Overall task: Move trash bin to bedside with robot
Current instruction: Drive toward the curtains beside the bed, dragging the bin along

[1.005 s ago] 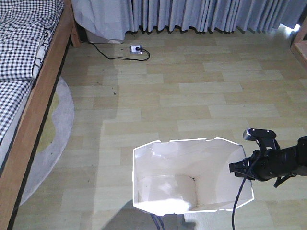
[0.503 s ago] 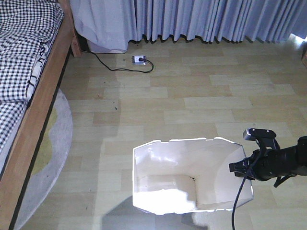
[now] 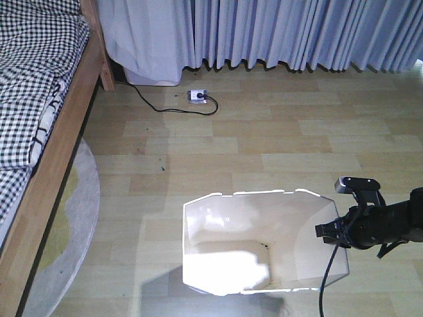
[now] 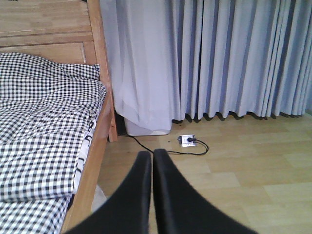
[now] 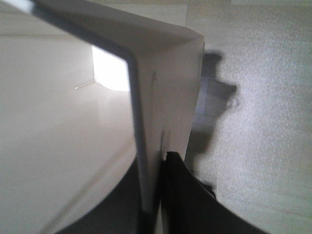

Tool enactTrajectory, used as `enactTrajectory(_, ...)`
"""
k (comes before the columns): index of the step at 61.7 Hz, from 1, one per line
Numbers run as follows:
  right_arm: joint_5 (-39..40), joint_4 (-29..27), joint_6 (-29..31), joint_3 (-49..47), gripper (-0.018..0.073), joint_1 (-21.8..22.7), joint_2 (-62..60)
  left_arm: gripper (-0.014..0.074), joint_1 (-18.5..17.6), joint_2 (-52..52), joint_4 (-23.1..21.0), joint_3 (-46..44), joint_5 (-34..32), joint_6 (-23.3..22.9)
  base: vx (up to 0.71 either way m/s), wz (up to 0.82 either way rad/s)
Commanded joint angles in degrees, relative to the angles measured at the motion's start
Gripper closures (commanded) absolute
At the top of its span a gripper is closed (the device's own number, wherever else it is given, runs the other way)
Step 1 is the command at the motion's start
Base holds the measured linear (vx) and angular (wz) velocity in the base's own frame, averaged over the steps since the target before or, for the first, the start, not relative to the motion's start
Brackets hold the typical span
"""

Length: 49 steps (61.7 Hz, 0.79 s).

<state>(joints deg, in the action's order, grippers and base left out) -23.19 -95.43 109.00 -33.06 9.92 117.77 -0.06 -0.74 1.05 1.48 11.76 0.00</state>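
Note:
The white trash bin (image 3: pixel 231 221) is held open-topped above the wood floor at the bottom centre of the front view. My right gripper (image 3: pixel 328 231) is shut on its right wall, at the end of the black arm (image 3: pixel 390 224) with trailing cables. In the right wrist view the bin wall (image 5: pixel 165 73) runs down between the two black fingers (image 5: pixel 183 195) of the right gripper (image 5: pixel 158 163). The bed (image 3: pixel 33 99), with checked bedding and a light wooden frame, lies along the left, apart from the bin. My left gripper (image 4: pixel 152 156) is shut and empty, pointing towards the curtains beside the bed (image 4: pixel 44 126).
A round grey and yellow rug (image 3: pixel 73 218) lies partly under the bed frame (image 3: pixel 56 152). A power strip (image 3: pixel 197 97) with a black cable sits on the floor before the grey curtains (image 3: pixel 297 33). A white box (image 3: pixel 149 72) stands by the bed post (image 4: pixel 100 63).
The whole scene has slid down the front view: curtains, power strip and bed post are nearer. The bin and right arm keep the same place in the frame.

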Motion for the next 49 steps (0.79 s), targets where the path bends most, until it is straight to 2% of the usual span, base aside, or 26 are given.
enactTrajectory(1,-11.39,-2.08,-0.36,-0.88,0.0564,0.22,-3.18,0.0603,-0.13,-0.73,-0.23,1.08,-3.87,0.00,0.23,0.03)
enactTrajectory(49,-11.32,-2.08,-0.36,-0.88,0.0564,0.22,-3.18,0.0603,-0.13,-0.73,-0.23,1.08,-3.87,0.00,0.21,-0.01)
